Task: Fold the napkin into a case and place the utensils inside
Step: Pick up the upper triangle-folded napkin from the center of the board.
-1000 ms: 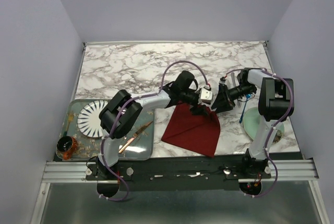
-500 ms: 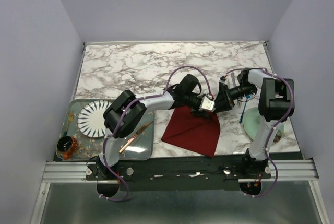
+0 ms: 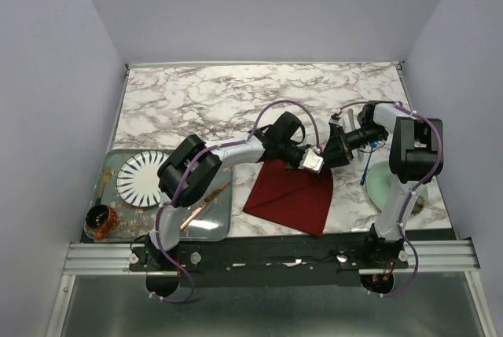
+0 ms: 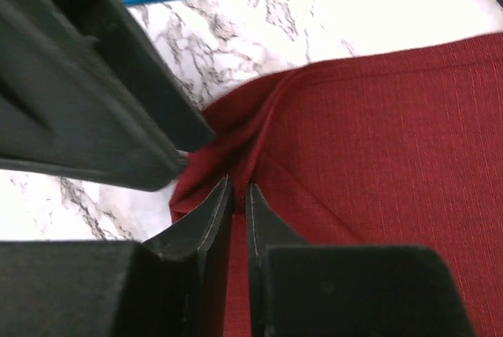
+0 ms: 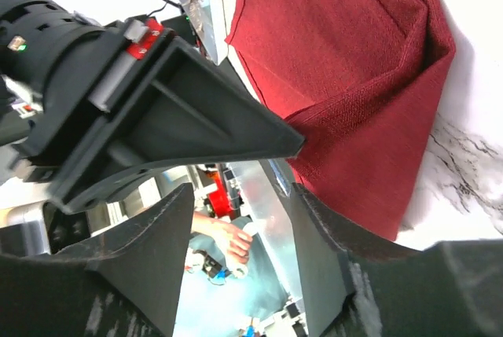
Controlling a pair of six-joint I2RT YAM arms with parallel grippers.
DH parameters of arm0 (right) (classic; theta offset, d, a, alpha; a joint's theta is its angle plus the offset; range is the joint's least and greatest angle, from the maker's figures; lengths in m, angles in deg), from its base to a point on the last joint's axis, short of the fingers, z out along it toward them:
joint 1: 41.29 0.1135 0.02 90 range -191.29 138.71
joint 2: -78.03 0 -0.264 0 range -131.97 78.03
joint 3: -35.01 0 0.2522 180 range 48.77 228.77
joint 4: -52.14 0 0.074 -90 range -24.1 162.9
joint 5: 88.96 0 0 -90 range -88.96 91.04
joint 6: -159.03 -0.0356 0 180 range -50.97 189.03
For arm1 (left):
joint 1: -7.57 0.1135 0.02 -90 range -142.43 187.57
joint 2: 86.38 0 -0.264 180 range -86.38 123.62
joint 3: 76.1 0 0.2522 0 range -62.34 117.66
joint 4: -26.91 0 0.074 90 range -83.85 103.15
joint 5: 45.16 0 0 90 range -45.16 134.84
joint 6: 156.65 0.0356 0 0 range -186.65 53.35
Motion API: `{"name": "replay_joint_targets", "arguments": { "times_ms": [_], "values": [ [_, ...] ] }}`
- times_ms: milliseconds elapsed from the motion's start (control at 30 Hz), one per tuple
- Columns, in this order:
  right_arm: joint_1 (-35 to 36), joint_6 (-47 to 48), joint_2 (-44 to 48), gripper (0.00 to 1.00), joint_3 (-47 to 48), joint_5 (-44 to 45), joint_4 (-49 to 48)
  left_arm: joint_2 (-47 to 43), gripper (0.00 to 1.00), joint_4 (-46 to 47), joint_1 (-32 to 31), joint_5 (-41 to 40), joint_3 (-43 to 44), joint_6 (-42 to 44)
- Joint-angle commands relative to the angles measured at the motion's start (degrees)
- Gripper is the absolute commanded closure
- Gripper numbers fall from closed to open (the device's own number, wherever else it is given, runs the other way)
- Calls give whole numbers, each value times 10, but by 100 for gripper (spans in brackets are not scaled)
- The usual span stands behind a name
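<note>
The dark red napkin lies folded in a rough wedge on the marble table, its far right corner bunched into a raised ridge. My left gripper is at that corner, its jaws nearly together and pinching the ridge of cloth. My right gripper hovers just right of it, open and empty, one black finger close beside the corner. In the right wrist view the napkin lies beyond my right gripper. Of the utensils, a blue-handled fork lies right of the napkin.
A pale green plate sits at the right by the right arm. On the left, a grey tray holds a white striped plate and a copper knife. A small dark jar stands at its near left corner.
My left gripper has closed its jaws on the cloth ridge. The right arm has barely moved.
</note>
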Motion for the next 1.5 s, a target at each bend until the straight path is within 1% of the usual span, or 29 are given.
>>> {"name": "replay_joint_targets", "arguments": {
  "times_ms": [0, 33, 67, 100, 133, 167, 200, 233, 267, 300, 433, 533, 733, 800, 933, 1033, 1067, 1100, 1133, 1167, 1200, 1300, 1367, 1433, 1467],
  "values": [
    [-1, -1, 30, 38, 27, 31, 6, -9, 82, -46, -4, -9, -11, 54],
    [-4, -20, 40, 38, 29, 53, -13, -11, 81, -46, -4, -12, -14, 56],
    [-6, -60, 54, 36, 29, 77, -32, -11, 81, -46, -4, -12, -15, 55],
    [-10, -70, 75, 34, 30, 110, -48, -11, 81, -46, -4, -13, -17, 56],
    [-13, -85, 85, 31, 30, 135, -76, -11, 81, -46, -4, -14, -17, 57],
    [-13, -112, 93, 24, 30, 165, -90, -11, 81, -45, -4, -15, -17, 56],
    [-13, -115, 98, 21, 31, 213, -100, -11, 81, -44, -4, -16, -16, 56],
    [-13, -116, 99, 19, 33, 235, -104, -11, 81, -42, -4, -16, -15, 52],
    [-13, -124, 96, 12, 34, 257, -105, -10, 81, -41, -4, -16, -14, 52],
    [-13, -123, 92, 9, 34, 279, -104, -10, 81, -40, -4, -16, -16, 52],
    [-11, -133, 76, 7, 23, 310, -127, -9, 81, -38, -4, -16, -15, 54],
    [-12, -134, 45, 6, 27, 318, -132, -9, 81, -39, -4, -16, -15, 54],
    [-11, -143, -17, 6, 34, 297, -150, -6, 81, -35, -4, -19, -13, 50],
    [-11, -140, -45, 7, 47, 271, -143, -6, 81, -34, -4, -20, -13, 49],
    [-7, -126, -97, 11, 81, 211, -110, -4, 81, -32, -4, -20, -11, 43],
    [-6, -101, -128, 16, 103, 160, -69, -4, 81, -32, -4, -20, -9, 42],
    [-5, -80, -136, 20, 106, 145, -56, -3, 81, -32, -4, -20, -8, 41],
    [-6, -69, -141, 22, 110, 112, -44, -3, 81, -32, -4, -21, -7, 40],
    [-6, -57, -146, 25, 112, 97, -18, -3, 81, -32, -4, -21, -8, 41],
    [-6, -32, -152, 30, 113, 78, -4, -3, 81, -32, -4, -20, -8, 41],
    [-6, -22, -152, 32, 114, 47, 7, -3, 81, -32, -4, -21, -8, 41],
    [-6, 10, -138, 36, 110, 10, 36, -3, 81, -32, -4, -22, -7, 40],
    [-6, 26, -134, 39, 110, 0, 55, -3, 80, -32, -4, -21, -7, 41],
    [-6, 25, -125, 39, 104, -1, 57, -4, 80, -32, -4, -21, -8, 40],
    [-6, 11, -120, 36, 96, 5, 49, -4, 80, -32, -4, -21, -8, 40]
  ]
}}
